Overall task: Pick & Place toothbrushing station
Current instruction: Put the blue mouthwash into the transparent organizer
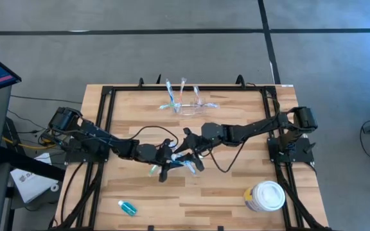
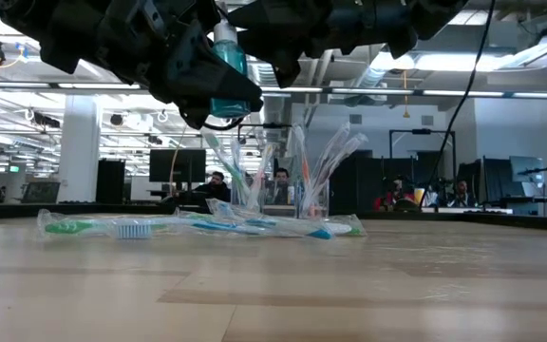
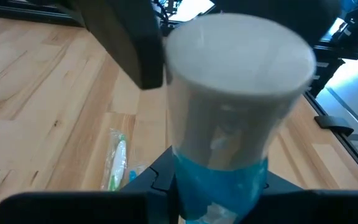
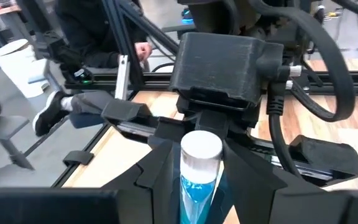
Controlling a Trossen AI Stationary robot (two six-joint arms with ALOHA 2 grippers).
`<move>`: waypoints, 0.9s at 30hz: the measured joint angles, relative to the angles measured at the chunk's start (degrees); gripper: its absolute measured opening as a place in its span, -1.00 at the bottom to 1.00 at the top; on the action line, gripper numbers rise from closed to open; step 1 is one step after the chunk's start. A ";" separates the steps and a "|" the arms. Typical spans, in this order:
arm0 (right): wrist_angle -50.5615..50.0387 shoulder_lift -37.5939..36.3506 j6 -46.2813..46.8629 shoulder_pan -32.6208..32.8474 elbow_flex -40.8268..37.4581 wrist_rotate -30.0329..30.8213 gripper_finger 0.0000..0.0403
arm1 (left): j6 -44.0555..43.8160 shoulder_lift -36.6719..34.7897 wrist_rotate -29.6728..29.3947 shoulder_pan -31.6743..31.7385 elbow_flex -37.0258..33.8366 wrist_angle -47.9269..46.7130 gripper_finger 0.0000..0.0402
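A small clear bottle (image 2: 226, 76) with blue liquid and a white cap (image 3: 238, 68) hangs above the table's middle. My left gripper (image 1: 169, 162) is shut on it. My right gripper (image 1: 187, 153) comes from the right. It is open, with its fingers (image 3: 132, 43) on either side of the bottle's cap end (image 4: 201, 149); I see no touch. The toothbrushing station (image 1: 191, 106), a clear low holder with toothbrushes standing in it, rests on its base at the far middle and also shows in the low view (image 2: 302, 190). My left gripper pinches the bottle's blue body (image 3: 194, 186), below the cap, between its two fingers (image 3: 160, 180). The fingers come from the table's left, nearly level and slanting slightly down. The bottle stands upright with its cap up, lifted clear of the table.
Wrapped toothbrushes (image 2: 131, 226) lie flat on the wood under the grippers. A second small blue bottle (image 1: 127, 206) lies near the front left. A round white-lidded tub (image 1: 266, 196) stands at the front right. A black frame (image 1: 108, 122) borders the table.
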 joint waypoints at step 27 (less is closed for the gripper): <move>3.09 3.81 0.20 0.54 1.44 1.56 -0.45 | -0.01 -0.04 -0.95 0.00 0.00 -0.55 -0.65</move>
